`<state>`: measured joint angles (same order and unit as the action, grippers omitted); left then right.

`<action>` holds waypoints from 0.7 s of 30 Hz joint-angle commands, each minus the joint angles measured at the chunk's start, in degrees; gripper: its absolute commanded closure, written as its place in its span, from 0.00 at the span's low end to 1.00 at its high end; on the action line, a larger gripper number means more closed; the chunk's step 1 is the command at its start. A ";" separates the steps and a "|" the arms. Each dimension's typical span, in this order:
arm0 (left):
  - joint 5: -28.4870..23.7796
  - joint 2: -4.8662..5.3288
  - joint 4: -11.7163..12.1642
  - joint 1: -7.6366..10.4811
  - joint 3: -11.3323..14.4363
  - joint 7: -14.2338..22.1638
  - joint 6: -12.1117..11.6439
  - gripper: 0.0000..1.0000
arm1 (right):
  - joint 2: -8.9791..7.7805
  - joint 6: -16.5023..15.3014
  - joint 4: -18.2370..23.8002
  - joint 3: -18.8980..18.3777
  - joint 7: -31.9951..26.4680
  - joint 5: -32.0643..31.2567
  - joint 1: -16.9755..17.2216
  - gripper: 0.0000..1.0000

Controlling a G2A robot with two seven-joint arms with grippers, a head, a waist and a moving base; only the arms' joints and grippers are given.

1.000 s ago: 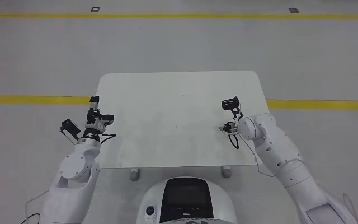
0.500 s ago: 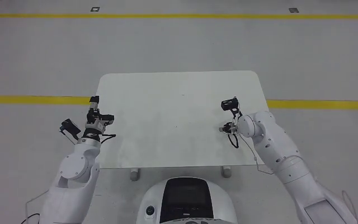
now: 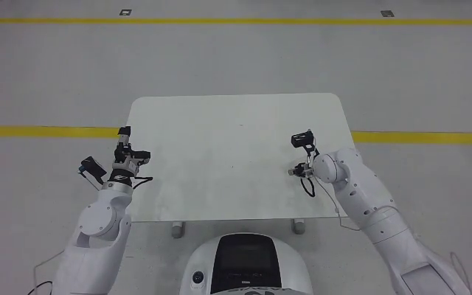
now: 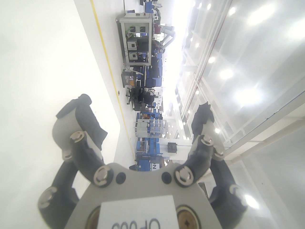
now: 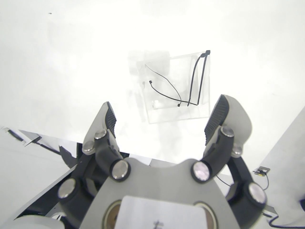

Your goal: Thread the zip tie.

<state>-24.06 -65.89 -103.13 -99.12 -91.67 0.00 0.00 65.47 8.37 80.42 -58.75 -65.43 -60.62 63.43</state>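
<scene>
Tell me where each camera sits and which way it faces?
Top view: above the arms, facing down on the white rectangular table; both white arms show.
Left wrist view: on that wrist, facing past the table's edge into the hall; its open left gripper shows.
Right wrist view: on that wrist, facing down at a clear plastic box of black zip ties; its open right gripper shows.
Shared: all three show the table.

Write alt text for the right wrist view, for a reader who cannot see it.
The right gripper, jaws open and empty, faces a clear box that sits on the white table. Several black zip ties rest inside the box, unthreaded.
</scene>
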 commanded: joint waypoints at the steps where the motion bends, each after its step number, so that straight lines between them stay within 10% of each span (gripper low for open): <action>1: 0.00 0.00 0.00 0.00 0.00 0.00 0.00 0.00 | 0.15 0.48 -0.14 0.22 -0.15 -0.59 -0.24 0.00; 21: 0.00 0.00 0.00 0.00 0.00 0.00 0.00 0.00 | -0.23 -0.76 3.26 -1.67 0.16 -2.93 1.45 0.00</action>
<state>-24.06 -65.89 -103.13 -99.12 -91.67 0.00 0.00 65.25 7.56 83.53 -60.30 -65.07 -63.48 64.86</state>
